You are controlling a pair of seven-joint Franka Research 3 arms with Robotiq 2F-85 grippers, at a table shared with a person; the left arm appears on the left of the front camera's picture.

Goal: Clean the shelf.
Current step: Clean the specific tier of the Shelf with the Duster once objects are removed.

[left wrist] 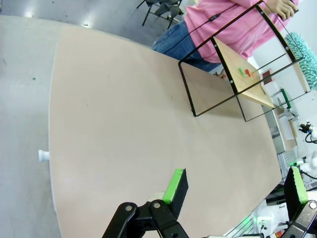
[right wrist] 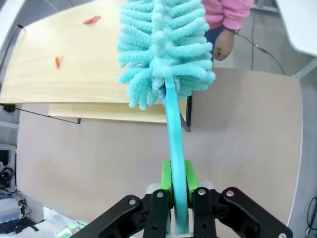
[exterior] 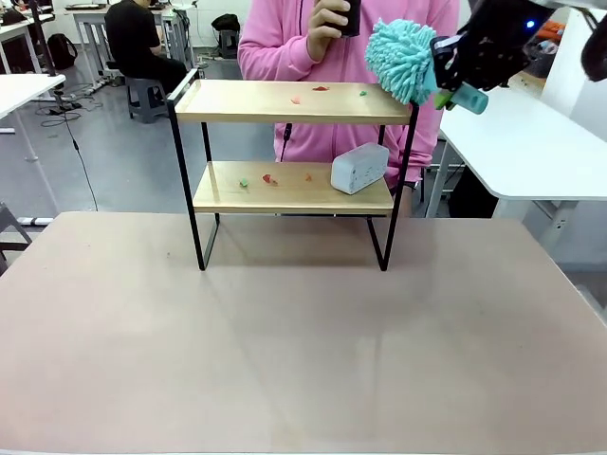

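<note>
At the far middle of the tan table [exterior: 303,341], just in front of a person in a pink top [exterior: 275,38], stands the shelf [exterior: 294,102] — two wooden boards in a thin black frame, all four legs on the tabletop. The near part of the table is bare, with nothing between the robot's side and the shelf.

Top board: three small scraps [exterior: 321,88], red and green, lie loose toward the middle and right. Lower board: a white box [exterior: 359,168] sits at the right end, tipped on a slant, and three bits [exterior: 270,179], one green and two reddish, lie left of it, apart from the box.

Right gripper [right wrist: 178,178] is clamped on the stem of a teal duster [exterior: 403,59], green pads [right wrist: 166,179] pressed on both sides of it. The fluffy head hangs at the top board's right end, over its corner — can't tell whether it touches the wood.

Left gripper [left wrist: 235,191] hovers over the bare table well away from the shelf, jaws spread wide, nothing between them.

Behind the shelf the person's raised hand [exterior: 327,24] grips a dark object [exterior: 349,14] at chest height. The other hand [right wrist: 224,44] hangs down beyond the shelf's end in the right wrist view. A white side table [exterior: 512,133] stands off to the right. A seated person in black [exterior: 133,38] is far back on the left.
</note>
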